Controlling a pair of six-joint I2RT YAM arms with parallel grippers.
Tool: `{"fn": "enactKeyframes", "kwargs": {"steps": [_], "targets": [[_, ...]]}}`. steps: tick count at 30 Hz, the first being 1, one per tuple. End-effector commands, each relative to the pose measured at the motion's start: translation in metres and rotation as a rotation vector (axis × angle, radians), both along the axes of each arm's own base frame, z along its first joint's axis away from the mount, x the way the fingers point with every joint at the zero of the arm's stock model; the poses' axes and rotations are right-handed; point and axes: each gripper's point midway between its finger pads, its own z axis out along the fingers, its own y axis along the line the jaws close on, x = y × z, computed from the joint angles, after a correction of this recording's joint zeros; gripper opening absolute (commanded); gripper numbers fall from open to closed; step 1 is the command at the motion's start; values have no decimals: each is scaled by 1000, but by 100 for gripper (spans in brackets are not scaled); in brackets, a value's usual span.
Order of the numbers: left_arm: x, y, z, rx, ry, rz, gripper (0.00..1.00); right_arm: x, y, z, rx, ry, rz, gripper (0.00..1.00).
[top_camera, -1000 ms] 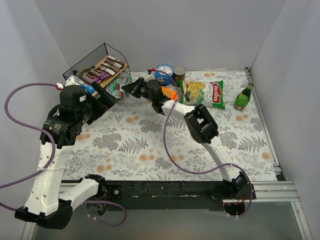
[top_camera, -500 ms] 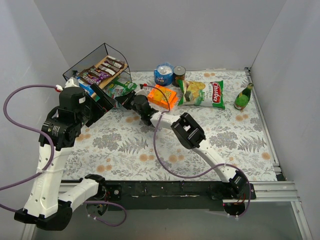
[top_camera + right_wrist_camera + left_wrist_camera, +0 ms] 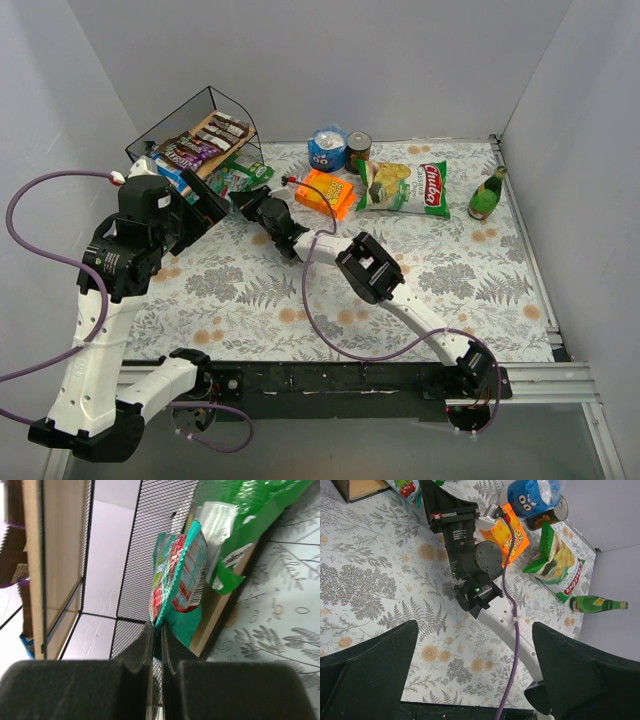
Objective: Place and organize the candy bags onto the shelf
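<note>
The shelf stands at the back left, with brown and purple candy bags on its top board and a blue one at its near end. My right gripper is at the mouth of the lower tier, shut on the edge of a teal candy bag, which it holds upright against the wire mesh. A green candy bag lies on the lower board beside it and shows in the top view. My left gripper hovers open and empty just left of the right gripper.
An orange box, a large green chip bag, a blue pouch, a round can and a green bottle sit along the back of the patterned table. The right arm stretches across the middle.
My right arm has swung left and lower toward the shelf's lower tier with the teal bag, uncovering the orange box. The left arm has barely moved.
</note>
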Motion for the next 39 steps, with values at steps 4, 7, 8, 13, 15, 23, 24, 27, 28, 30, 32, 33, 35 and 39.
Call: {"fn": "enactKeyframes", "kwargs": {"steps": [4,7,8,13,15,23,24,27,28,30,32,33,35,39], "targets": [[-7,10,-5,35,17,28,98,7,0,29,179,-22,-77,11],[-8,10,-7,36,23,30,98,5,2,26,194,-22,-67,15],[-8,11,-7,37,24,32,98,5,3,25,194,-23,-62,19],[-7,12,-11,48,33,33,98,-4,8,26,179,-57,-19,37],[-7,12,-12,47,32,34,98,-5,8,28,144,-78,-5,41],[-6,14,-15,58,34,44,98,-26,4,37,64,-121,79,52],[-4,15,-14,64,32,49,98,-30,0,15,-5,-90,84,53],[-2,16,-11,66,17,56,98,-34,-16,27,-155,-90,40,59],[0,16,-10,64,17,56,98,-38,-23,35,-191,-101,40,61],[3,13,-9,54,8,51,98,-44,-31,34,-256,-100,47,62],[8,8,-11,28,9,46,98,-53,-47,42,-301,-104,49,63],[10,5,-16,18,17,42,98,-56,-52,47,-322,-110,53,65],[16,-3,-17,-29,1,29,98,-64,-72,53,-407,-105,60,66],[29,-12,-32,-120,1,63,98,-74,-116,75,-533,-73,60,66]]}}
